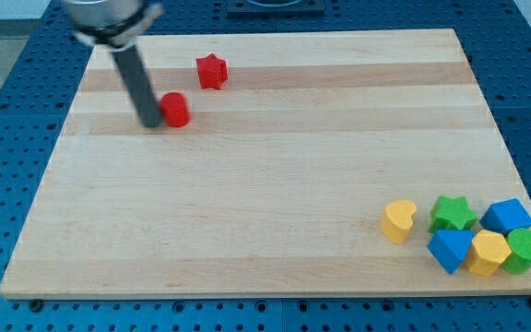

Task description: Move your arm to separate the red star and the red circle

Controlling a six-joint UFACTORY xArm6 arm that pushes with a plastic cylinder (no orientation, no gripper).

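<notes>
The red star point(211, 71) lies near the view's top, left of centre, on the wooden board point(265, 184). The red circle point(175, 110) lies just below and to the left of it, with a small gap between them. My tip point(151, 124) stands at the red circle's left side, touching or nearly touching it. The dark rod rises from there toward the view's top left.
A cluster of blocks sits at the view's bottom right: a yellow heart point(398, 221), a green star point(453, 213), a blue block point(507, 217), a blue block point(449, 250), a yellow hexagon point(489, 253) and a green circle point(525, 250).
</notes>
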